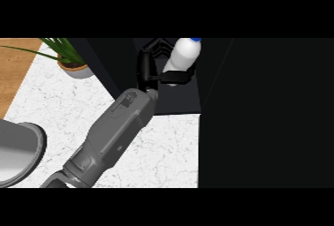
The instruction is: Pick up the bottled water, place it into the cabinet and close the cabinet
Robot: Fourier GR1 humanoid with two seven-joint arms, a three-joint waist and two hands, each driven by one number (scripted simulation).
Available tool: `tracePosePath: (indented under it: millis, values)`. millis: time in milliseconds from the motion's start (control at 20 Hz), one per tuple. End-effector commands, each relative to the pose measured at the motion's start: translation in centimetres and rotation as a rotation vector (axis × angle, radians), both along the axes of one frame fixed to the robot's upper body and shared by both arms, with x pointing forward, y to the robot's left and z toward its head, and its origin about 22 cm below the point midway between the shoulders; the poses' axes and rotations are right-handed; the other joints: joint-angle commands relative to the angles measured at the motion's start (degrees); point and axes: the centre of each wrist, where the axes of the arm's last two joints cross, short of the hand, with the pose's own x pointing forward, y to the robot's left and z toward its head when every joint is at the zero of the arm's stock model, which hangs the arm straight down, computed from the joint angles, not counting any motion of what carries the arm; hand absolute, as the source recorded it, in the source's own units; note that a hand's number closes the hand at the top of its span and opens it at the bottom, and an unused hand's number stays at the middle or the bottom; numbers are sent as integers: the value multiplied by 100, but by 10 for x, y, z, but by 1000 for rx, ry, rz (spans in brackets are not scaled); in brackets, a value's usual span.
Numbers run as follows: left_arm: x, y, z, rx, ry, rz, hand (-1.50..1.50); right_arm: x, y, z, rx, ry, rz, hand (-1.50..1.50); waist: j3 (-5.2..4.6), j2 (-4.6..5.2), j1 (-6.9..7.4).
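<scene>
Head view. The dark cabinet [267, 110] is filling the right half of the field, and its opening is lying at top centre. The white marbled worktop [163, 150] is running from the lower edge up to the cabinet's front. My grey left forearm [111, 137] is crossing the worktop diagonally from lower left toward the opening. A grey rounded object [20, 154] is sitting at the lower left edge; I cannot tell what it is. A potted plant [72, 66] is standing on the worktop at upper left, just beside the cabinet's side, with a strip of wooden surface [13, 70] showing to its left. My left robot hand [146, 73] is sitting inside the opening, with its fingers and thumb curling round the lower body of the bottled water [183, 53]. The bottle is white with a blue cap [195, 39]. It is leaning with the cap toward the upper right, within the dark interior. I cannot tell whether its base is touching the cabinet floor.
</scene>
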Motion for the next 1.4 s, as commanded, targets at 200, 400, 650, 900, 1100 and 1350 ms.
tracePosePath:
  millis: [200,400,650,900,1100,1350]
  values:
    - [18,18,-20,216,22,44,-150,-2,5,21,50,-47,34,-150,-1,36,-51]
    - [32,5,11,246,10,25,-150,4,7,20,37,-43,22,-150,1,25,-12]
    - [32,19,-7,288,44,49,-150,2,4,17,31,-50,21,-150,1,32,-49]
    - [39,14,14,190,16,15,-150,12,11,14,35,-66,35,-150,-1,37,18]
    - [40,4,27,118,-67,-39,-150,5,13,26,32,-62,27,-150,-5,11,52]
    - [36,3,28,-14,-97,-143,-150,3,9,17,27,-43,4,-150,0,-42,134]
